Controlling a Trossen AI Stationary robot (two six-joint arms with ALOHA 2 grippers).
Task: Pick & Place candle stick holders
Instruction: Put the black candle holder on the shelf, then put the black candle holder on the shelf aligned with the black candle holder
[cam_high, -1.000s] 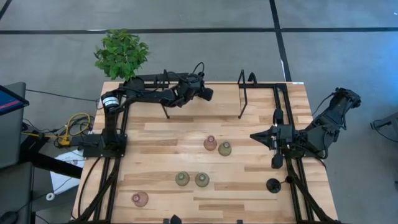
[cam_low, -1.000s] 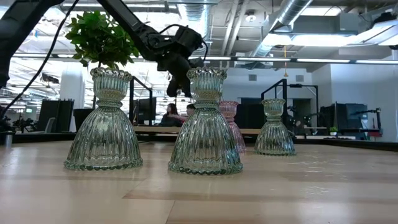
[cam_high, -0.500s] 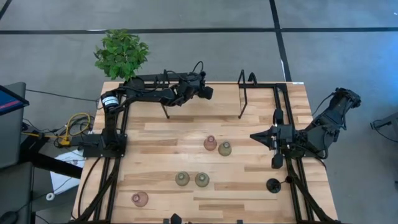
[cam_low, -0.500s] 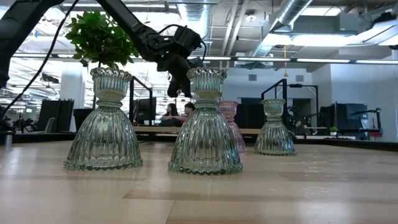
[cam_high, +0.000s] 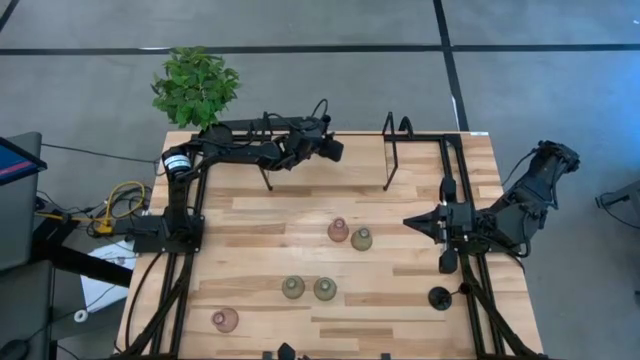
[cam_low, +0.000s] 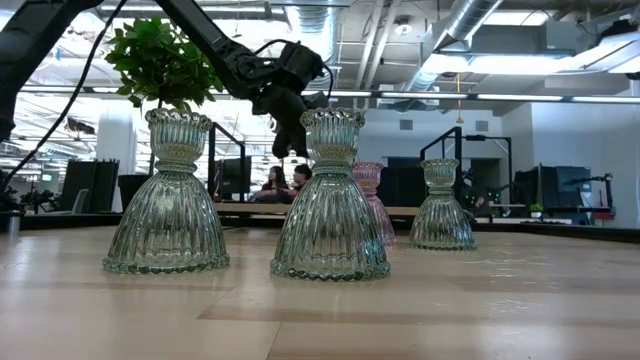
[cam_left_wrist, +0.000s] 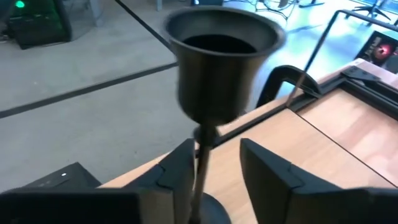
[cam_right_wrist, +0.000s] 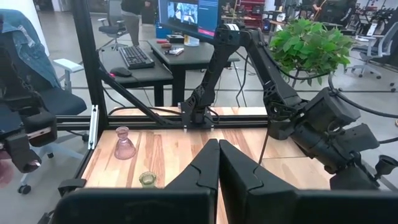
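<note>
1. Glass holders stand nearest on the wooden tabletop (cam_high: 260, 230): a pink holder (cam_high: 225, 320) by the front edge, and a pair of olive-green holders (cam_high: 308, 289) side by side just behind it.
2. Mid-table, another pink holder (cam_high: 338, 230) and a green holder (cam_high: 362, 239) stand just beside each other.
3. At the right rail the right pincer (cam_high: 409, 220) waits, fingers pressed together, empty, with a black holder (cam_high: 439, 297) near it.
4. At the far edge the left pincer (cam_left_wrist: 214, 163) stands parted around the thin stem of a black stemmed holder (cam_left_wrist: 219, 68); contact is unclear.
5. Beyond the corner sits a green plant (cam_high: 195, 85).
</note>
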